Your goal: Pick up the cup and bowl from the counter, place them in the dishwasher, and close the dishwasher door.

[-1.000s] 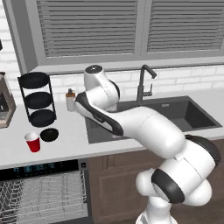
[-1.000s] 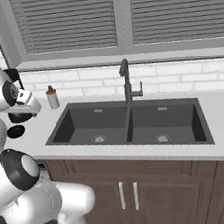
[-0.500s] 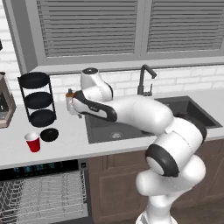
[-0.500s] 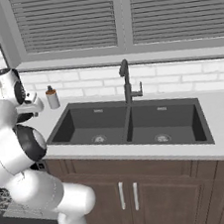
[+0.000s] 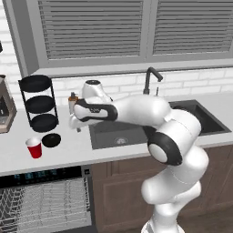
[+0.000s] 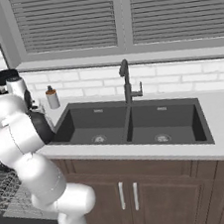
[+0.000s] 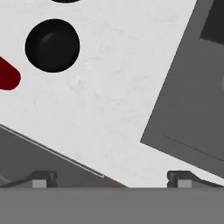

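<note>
The small red tapered cup [image 5: 34,148] and the shallow round black bowl [image 5: 51,140] are set side by side, both empty, on the light grey desk [image 5: 73,148]. The gripper [image 5: 75,123] is held spread apart above the desk, nothing between its tips. The dishwasher [image 5: 43,200] is seen open, its wire racks bare.

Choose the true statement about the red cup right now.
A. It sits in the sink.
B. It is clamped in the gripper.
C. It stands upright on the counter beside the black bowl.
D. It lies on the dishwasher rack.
C: the cup stands upright on the counter, next to the bowl.
</note>
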Motion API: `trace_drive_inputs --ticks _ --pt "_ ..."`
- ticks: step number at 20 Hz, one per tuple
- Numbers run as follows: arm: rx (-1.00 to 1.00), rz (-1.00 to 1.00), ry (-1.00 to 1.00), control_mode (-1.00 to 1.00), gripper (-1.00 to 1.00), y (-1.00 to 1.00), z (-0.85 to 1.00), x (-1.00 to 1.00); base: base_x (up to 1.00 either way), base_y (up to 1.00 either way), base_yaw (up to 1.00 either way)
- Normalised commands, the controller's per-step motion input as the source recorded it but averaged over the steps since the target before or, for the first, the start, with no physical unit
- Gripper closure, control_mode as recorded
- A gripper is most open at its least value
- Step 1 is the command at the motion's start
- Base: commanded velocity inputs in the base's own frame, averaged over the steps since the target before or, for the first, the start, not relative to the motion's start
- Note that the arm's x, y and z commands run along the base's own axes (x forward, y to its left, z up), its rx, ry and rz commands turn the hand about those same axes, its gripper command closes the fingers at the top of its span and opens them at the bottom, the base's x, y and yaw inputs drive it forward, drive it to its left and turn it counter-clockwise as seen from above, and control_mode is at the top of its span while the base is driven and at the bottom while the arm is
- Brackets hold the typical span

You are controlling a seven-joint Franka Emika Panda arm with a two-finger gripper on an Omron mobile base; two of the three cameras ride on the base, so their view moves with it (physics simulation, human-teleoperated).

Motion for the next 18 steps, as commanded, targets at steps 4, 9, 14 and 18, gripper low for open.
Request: trace_drive_inputs --ticks 4,9,14,18 --pt "0.0 0.21 0.08 -1.0 -1.0 0.4 -0.03 0.26 0.0 0.0 0.0" --pt "0.0 0.13 0.18 -1.0 -1.0 0.42 -0.04 0.63 0.0 0.0 0.0" --pt "0.0 0.03 0.26 -1.0 -1.0 0.35 -0.04 0.83 0.0 0.0 0.0" --pt "-0.01 0.0 0.28 -1.0 -1.0 0.2 0.0 0.58 0.0 0.0 0.0"
